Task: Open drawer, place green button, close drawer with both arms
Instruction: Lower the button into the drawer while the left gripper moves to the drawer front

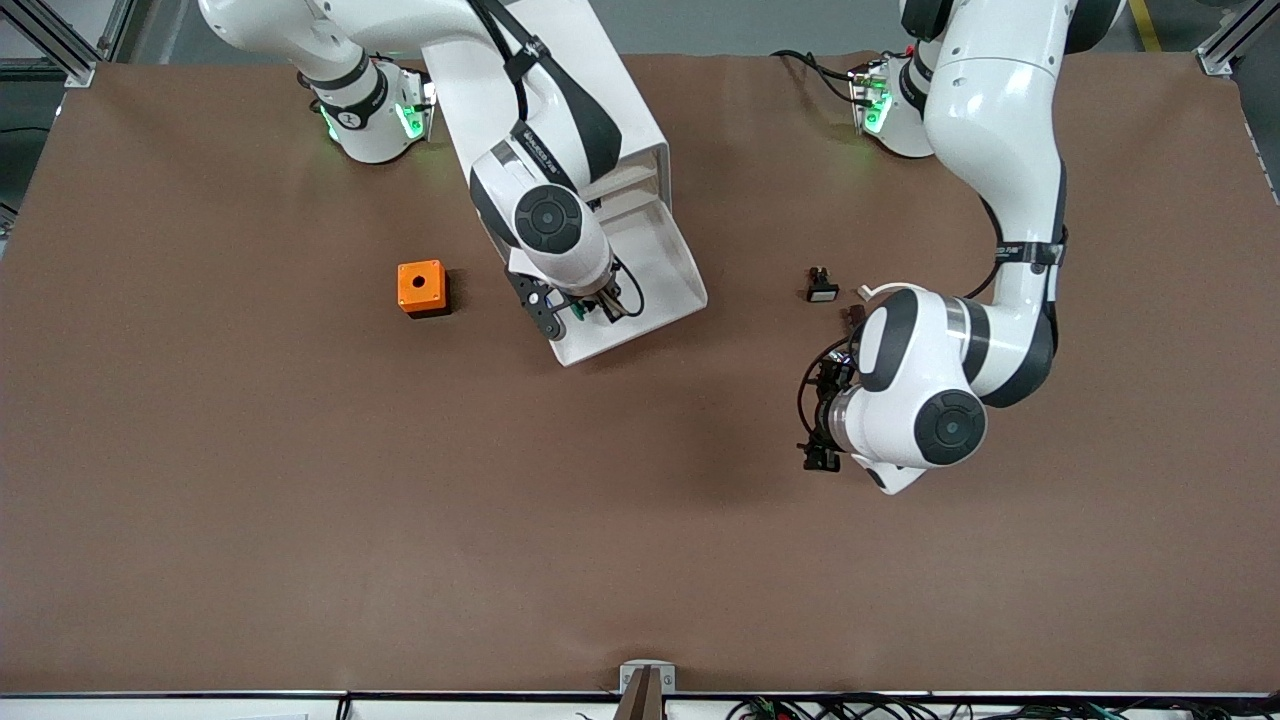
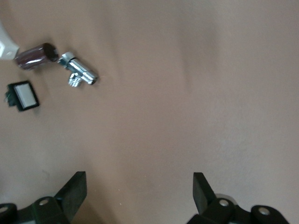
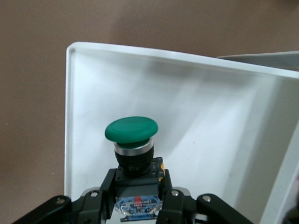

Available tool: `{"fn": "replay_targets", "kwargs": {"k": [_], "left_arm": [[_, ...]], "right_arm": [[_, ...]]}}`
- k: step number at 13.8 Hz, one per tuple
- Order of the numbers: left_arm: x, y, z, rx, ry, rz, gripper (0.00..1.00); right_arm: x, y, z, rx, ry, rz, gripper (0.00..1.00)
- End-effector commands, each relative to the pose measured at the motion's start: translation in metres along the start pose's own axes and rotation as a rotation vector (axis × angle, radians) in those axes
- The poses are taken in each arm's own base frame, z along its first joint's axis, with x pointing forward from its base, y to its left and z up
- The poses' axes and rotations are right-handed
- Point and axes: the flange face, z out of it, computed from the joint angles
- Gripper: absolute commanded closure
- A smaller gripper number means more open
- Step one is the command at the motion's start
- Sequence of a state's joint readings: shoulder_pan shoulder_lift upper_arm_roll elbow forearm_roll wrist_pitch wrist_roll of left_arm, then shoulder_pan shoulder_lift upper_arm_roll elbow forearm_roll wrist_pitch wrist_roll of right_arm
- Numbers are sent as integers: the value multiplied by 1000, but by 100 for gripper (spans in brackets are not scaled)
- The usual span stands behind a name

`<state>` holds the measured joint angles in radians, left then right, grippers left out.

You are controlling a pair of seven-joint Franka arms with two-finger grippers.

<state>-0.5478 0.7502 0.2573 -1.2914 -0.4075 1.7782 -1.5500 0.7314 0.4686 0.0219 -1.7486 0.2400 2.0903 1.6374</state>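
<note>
The drawer (image 1: 668, 262) stands pulled out of the white cabinet (image 1: 625, 110) toward the front camera, with its white tray (image 3: 93, 102) showing bare inside. My right gripper (image 1: 588, 310) hangs over the drawer's front end, shut on the button (image 3: 131, 129). Its fingers (image 3: 103, 183) clamp the black body, and the round green cap points into the tray. My left gripper (image 1: 820, 440) waits over bare table toward the left arm's end. It is open with nothing between its fingers (image 2: 74, 189).
An orange cube with a round hole (image 1: 421, 288) sits beside the drawer toward the right arm's end. A black switch with a white cap (image 1: 822, 286) lies near the left arm, with a small metal part (image 2: 78, 73) and a dark cylinder (image 2: 36, 54) beside it.
</note>
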Motion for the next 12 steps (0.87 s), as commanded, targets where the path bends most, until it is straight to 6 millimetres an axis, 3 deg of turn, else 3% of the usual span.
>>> {"fn": "replay_targets", "kwargs": {"k": [1, 3, 6, 9, 10, 11, 12], "left_arm": [[-15, -6, 10, -23, 57, 130, 0], [-31, -10, 21, -13, 115, 256, 0], [-40, -14, 21, -5, 129, 410, 0], [-55, -15, 25, -18, 134, 511, 0], [-64, -16, 28, -24, 133, 544, 0], [-71, -16, 30, -36, 127, 570, 0], [-80, -17, 35, -42, 120, 590, 0]], "right_arm": [[-2, -1, 10, 3, -16, 19, 69], [-7, -1, 13, 6, -15, 11, 64], [-13, 0, 15, 3, -13, 3, 59], [-13, -2, 21, 3, -10, 1, 43], [-13, -2, 21, 4, -10, 1, 42], [-13, -2, 21, 4, -10, 1, 24], [-13, -2, 21, 3, -10, 1, 0]]}}
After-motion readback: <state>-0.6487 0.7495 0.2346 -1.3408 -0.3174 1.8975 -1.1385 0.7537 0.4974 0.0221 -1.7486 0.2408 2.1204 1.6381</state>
